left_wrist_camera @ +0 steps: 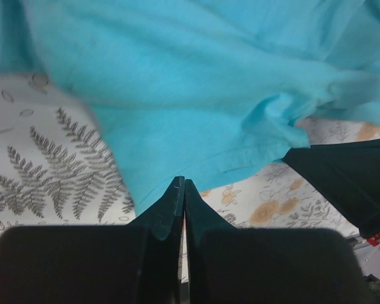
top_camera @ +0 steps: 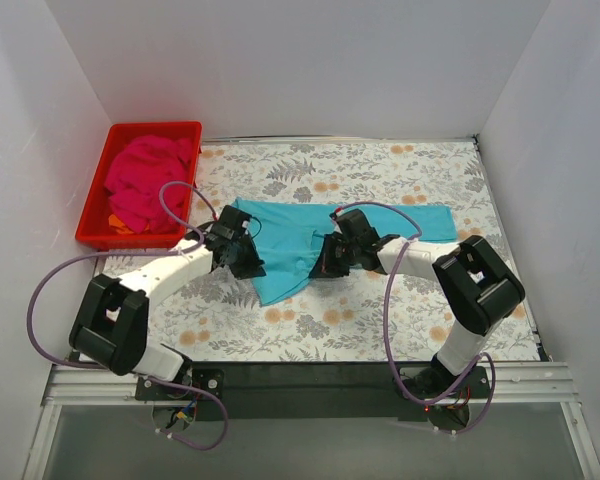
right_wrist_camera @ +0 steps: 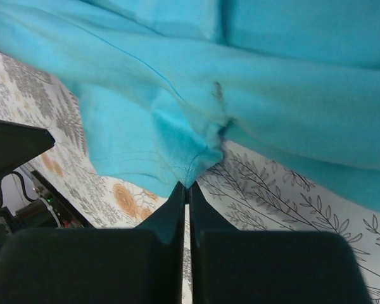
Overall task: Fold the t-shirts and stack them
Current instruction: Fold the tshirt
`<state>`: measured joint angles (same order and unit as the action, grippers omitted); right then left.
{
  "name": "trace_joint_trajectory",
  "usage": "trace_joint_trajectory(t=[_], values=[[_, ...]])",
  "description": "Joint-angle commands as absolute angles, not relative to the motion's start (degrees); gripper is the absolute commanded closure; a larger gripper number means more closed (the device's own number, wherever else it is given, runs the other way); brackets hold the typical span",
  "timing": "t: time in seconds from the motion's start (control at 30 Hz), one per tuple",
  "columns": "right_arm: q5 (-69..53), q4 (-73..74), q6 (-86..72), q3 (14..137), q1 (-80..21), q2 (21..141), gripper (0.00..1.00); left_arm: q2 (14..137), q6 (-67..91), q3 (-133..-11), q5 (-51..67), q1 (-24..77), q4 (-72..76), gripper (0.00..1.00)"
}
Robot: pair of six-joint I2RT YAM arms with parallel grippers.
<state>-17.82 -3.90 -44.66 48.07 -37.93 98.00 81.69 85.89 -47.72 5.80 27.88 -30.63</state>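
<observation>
The turquoise-blue t-shirt (top_camera: 290, 232) lies crumpled across the middle of the flowered table, its body stretched to the right. My left gripper (top_camera: 242, 257) is shut, holding nothing, just above the shirt's hem edge (left_wrist_camera: 177, 166). My right gripper (top_camera: 330, 262) is shut on a bunched fold of the same shirt (right_wrist_camera: 190, 166), and a small dark mark (right_wrist_camera: 218, 94) shows just above the bunch. The shirt fills the upper part of both wrist views. The magenta-pink t-shirt (top_camera: 145, 180) lies heaped in the red tray.
The red plastic tray (top_camera: 155, 126) stands at the back left corner. White walls close in the table on three sides. The flowered table cover (top_camera: 380, 320) shows in front of the shirt. The right gripper's black body (left_wrist_camera: 348, 183) is close beside my left gripper.
</observation>
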Motion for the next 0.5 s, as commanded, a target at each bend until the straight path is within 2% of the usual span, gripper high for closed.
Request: trace_joint_trajectory(t=[0.0,0.37,0.43,0.47], values=[[-16.00,-0.71,-42.45,53.96,-36.83,98.53,0.99,84.44,82.89,-54.48,2.38,27.51,-31.81,1.00],[-19.25,4.92,-39.73,67.93,-31.29,105.29,0.99,95.18,77.08,-70.66,2.37,23.56,-34.71,1.00],[-19.95,5.54,-39.47,69.51,-30.76,106.61,0.99,93.97,77.78,-71.02,3.59,23.55,-35.42,0.92],[-20.13,5.62,-39.38,69.70,-30.67,106.79,0.99,92.91,78.39,-70.06,4.21,23.64,-35.33,0.79]])
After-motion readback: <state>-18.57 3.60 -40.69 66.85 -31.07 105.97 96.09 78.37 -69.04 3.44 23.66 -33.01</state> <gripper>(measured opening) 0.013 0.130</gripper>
